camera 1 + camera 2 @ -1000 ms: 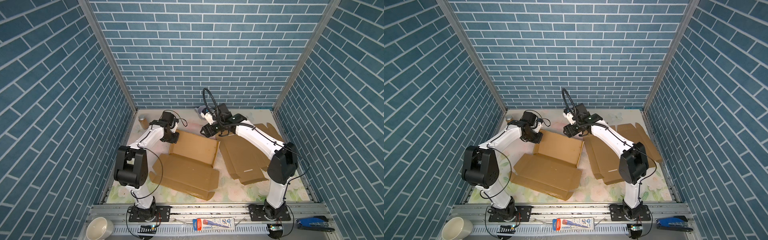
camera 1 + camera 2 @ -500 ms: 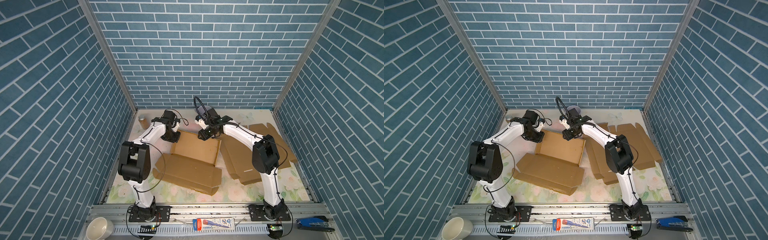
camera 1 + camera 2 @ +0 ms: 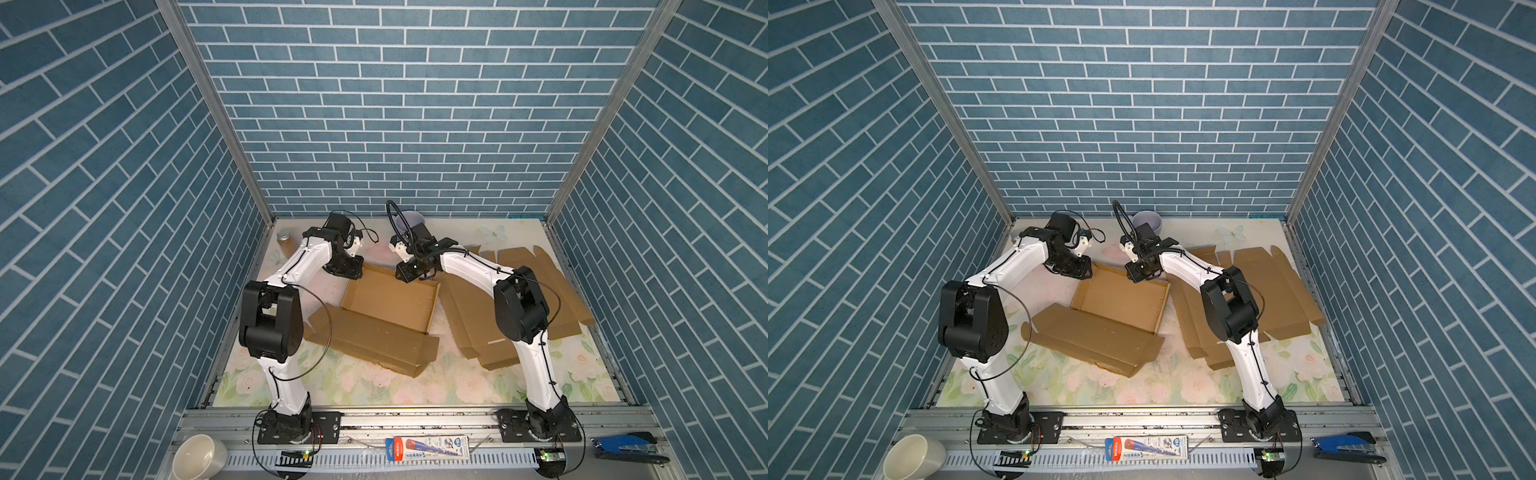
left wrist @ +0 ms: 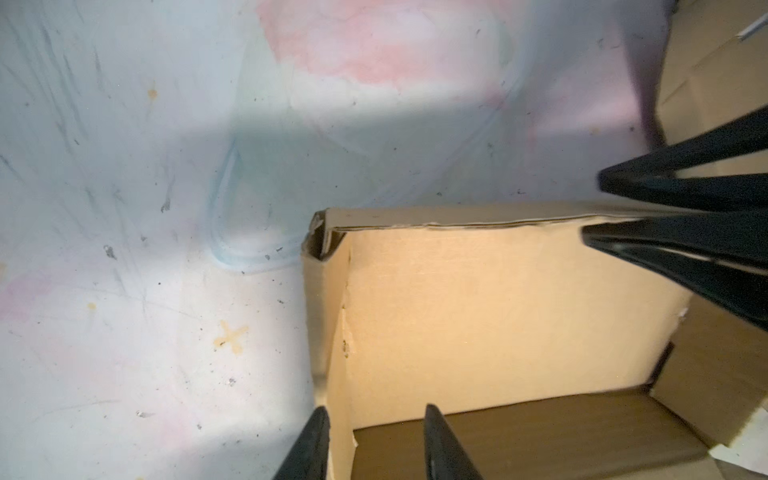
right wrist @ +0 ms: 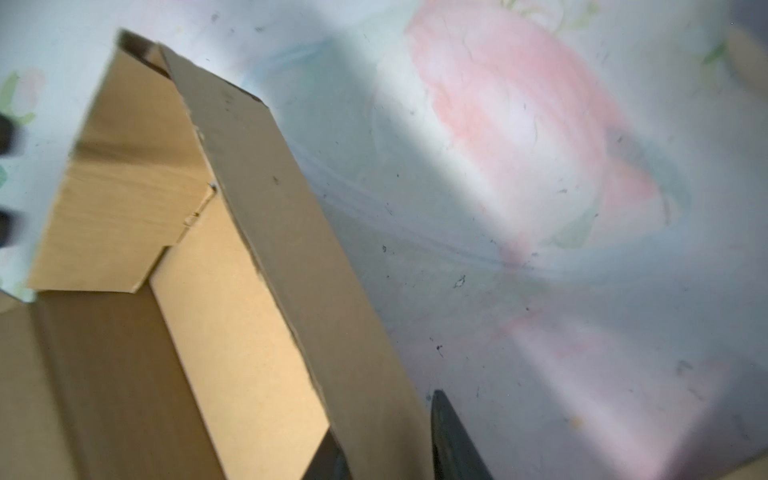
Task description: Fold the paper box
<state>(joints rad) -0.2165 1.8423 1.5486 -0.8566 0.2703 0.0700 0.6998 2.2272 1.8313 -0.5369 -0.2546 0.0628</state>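
**What we cannot make out**

The left gripper (image 4: 374,446) shows only two finger ends in its wrist view, the rest cut off by the frame edge. The right gripper (image 5: 386,451) is cropped the same way. Its view is smeared, and with the wall of the paper box (image 5: 291,249) between its fingers (image 5: 453,440) we cannot tell whether they pinch it. In both top views the left arm (image 3: 303,257) and the right arm (image 3: 469,266) cover their own fingertips. The purple cup (image 3: 415,216) is half hidden behind the right arm, and the frame edge clips the white mug (image 3: 199,459)
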